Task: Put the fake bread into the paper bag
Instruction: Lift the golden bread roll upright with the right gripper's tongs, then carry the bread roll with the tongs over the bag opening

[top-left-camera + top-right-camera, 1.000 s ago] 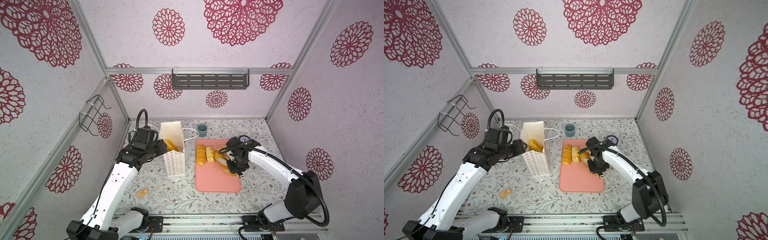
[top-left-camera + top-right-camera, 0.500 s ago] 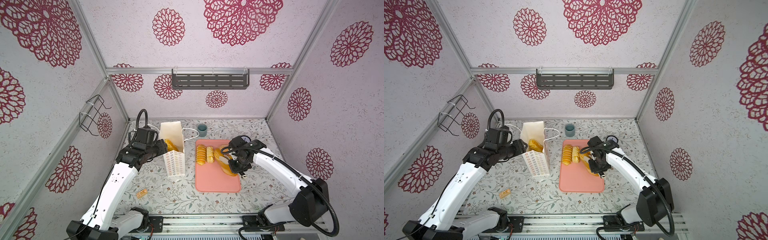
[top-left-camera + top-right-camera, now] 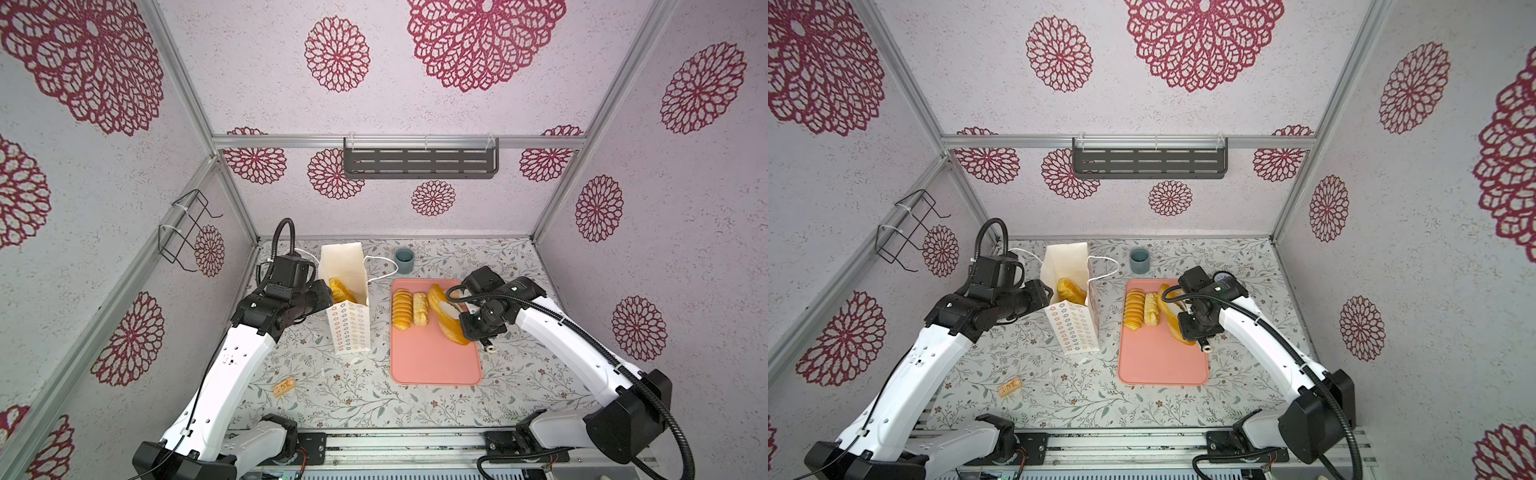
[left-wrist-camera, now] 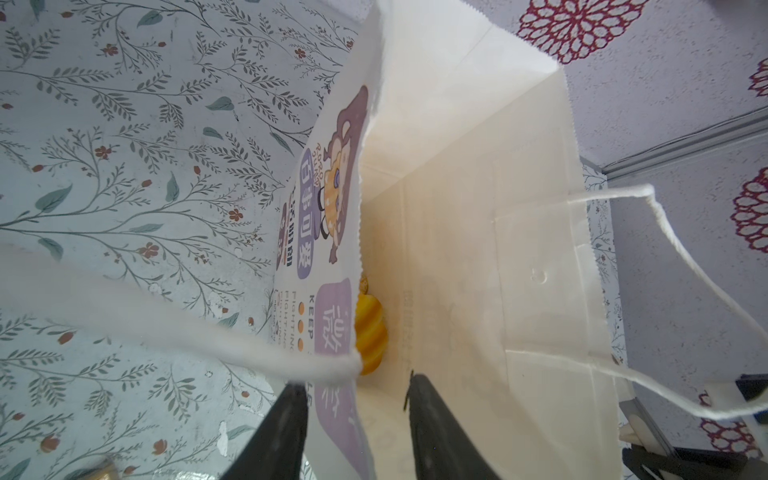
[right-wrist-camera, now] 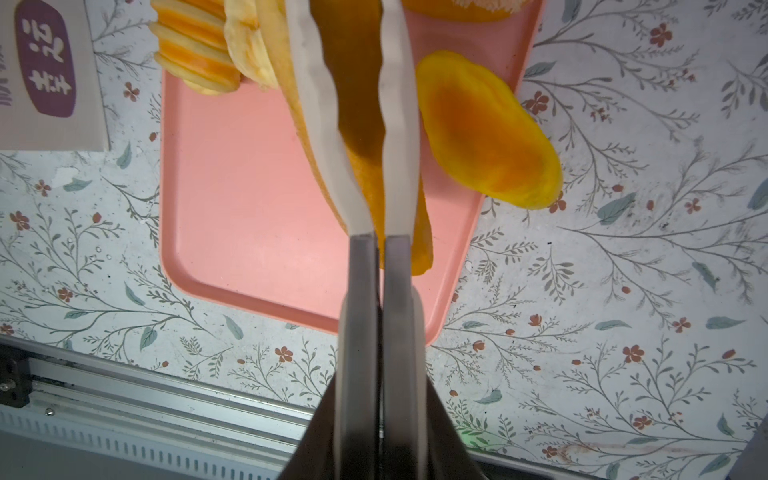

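**Right arm.** My right gripper [image 5: 347, 33] holds tongs clamped on the long roll [image 3: 453, 332], one tip pressed to each flank. A second ago my elbow sat further in. It has since swung out towards the front rail, while the wrist has stayed over the pink tray [image 3: 432, 361]. The roll keeps the same diagonal lie in both top views. I judge the grasp made and the lift begun. Whether the roll has left the tray's surface I cannot tell.

**Left arm.** It has not moved from the mouth of the paper bag [image 3: 348, 332]. My left gripper [image 4: 356, 382] has its jaws apart astride the printed broad wall, one finger outside and one inside. So far as the left wrist view shows, the paper is not pinched. The bag stands upright and open, apart from the tray.

**Stock.**
- One golden pastry [image 3: 1070, 290] already lies inside the bag.
- A ridged loaf [image 3: 401, 309] is on the tray, with a smaller loaf [image 3: 420, 308] touching it.
- A flat orange oval [image 5: 486, 129] overhangs the tray's edge, just beside the tongs.

**Assessment.** With the roll secured, the carry to the bag can start. The roll is long and the mouth is narrow, so I judge it must enter end first. A crosswise approach risks catching the rim or the cord handle [image 3: 380, 272] on the tray side and tipping the bag.
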Robot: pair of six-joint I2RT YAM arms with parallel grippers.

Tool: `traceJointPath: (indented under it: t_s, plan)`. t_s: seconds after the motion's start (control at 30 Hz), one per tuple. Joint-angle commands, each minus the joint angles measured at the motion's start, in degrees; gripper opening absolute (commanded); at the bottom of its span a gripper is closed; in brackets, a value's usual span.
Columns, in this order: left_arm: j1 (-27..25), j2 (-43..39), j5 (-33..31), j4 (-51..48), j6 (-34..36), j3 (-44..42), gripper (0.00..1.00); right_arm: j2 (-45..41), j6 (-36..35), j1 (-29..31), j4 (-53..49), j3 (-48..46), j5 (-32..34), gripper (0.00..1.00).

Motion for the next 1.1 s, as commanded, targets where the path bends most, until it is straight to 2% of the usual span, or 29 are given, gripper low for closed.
traceJointPath:
  t_s: [0.0, 0.3, 0.53, 0.77, 0.97, 1.07]
  plan:
    - [0.57, -0.37, -0.56, 0.17, 0.27, 1.74, 0.38, -3.42, 1.92, -0.48, 0.17, 3.02, -0.86, 0.0]
    - [0.54, 0.43, -0.03, 0.22, 0.12, 2.18, 0.24, -5.95, 4.08, -1.36, 2.16, 8.32, -1.95, 0.0]
    - [0.53, 0.68, 0.41, 0.58, 0.08, 2.45, 0.1, -7.12, 6.69, -1.41, 10.56, 15.95, -6.12, 0.0]
    - [0.54, 1.0, 0.67, 0.82, -0.26, 2.39, 0.01, -6.53, 11.05, -1.37, 25.93, 18.71, -16.28, 0.0]
    - [0.57, 0.95, 0.67, 0.81, -0.35, 2.27, 0.0, -5.09, 19.59, -0.94, 45.47, 14.79, -27.97, 0.0]
    - [0.52, 0.86, 0.67, 0.82, -0.41, 2.35, 0.0, -4.02, 23.38, 0.53, 53.8, 13.77, -30.17, 0.0]
